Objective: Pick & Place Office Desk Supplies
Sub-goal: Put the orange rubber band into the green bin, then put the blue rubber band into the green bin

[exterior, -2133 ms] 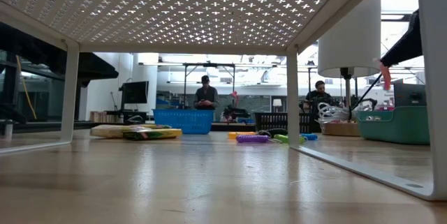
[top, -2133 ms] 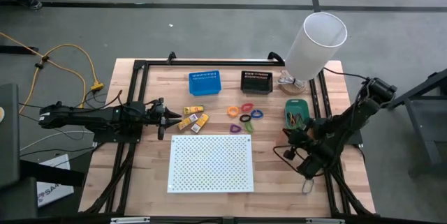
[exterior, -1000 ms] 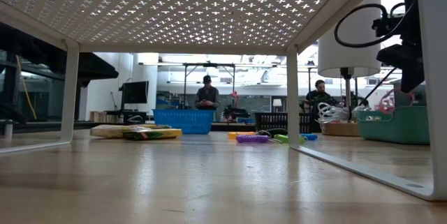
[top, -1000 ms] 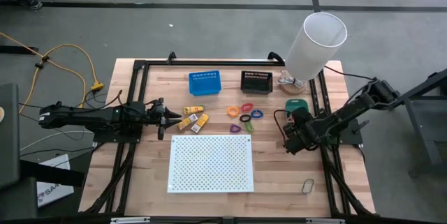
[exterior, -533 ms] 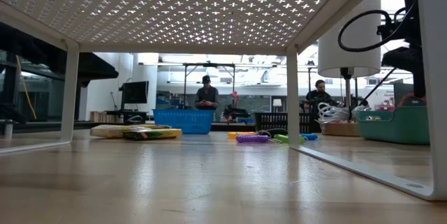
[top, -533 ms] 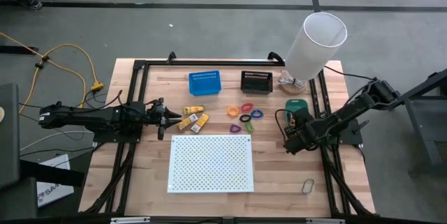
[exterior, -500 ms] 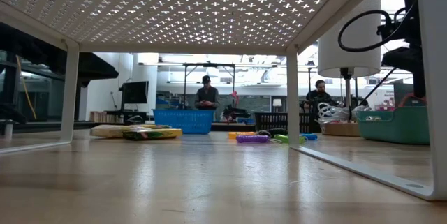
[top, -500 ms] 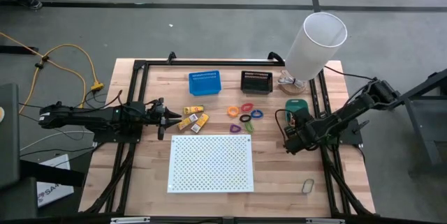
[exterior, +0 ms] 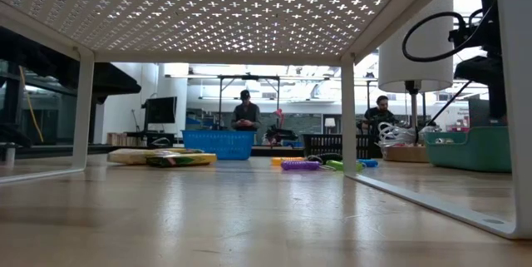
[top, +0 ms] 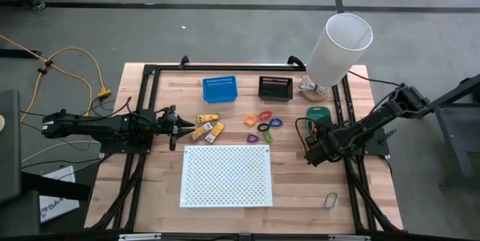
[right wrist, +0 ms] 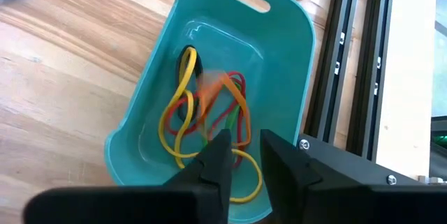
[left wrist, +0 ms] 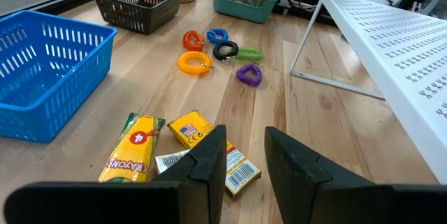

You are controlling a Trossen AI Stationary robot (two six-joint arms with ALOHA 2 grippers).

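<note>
Right gripper (right wrist: 241,155) hovers over green bin (right wrist: 293,35), jaws slightly apart, nothing clamped; blurred orange band (right wrist: 218,84) below looks just dropped onto rubber bands (right wrist: 183,123) (judgement). Rail close beside bin; little side room. Left gripper (left wrist: 243,160) waits near packets (left wrist: 187,128), jaws apart, empty. Loops (top: 262,122) mid-desk, open room around.

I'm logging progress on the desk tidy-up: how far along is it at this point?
Done: several rubber bands lie in the teal bin. In hand: the right gripper hovers over that bin, fingers slightly apart, a blurred orange band just beyond them. Left: the yellow packets and coloured loops are on the table; the blue bin looks empty. The left gripper waits by the packets.
</note>
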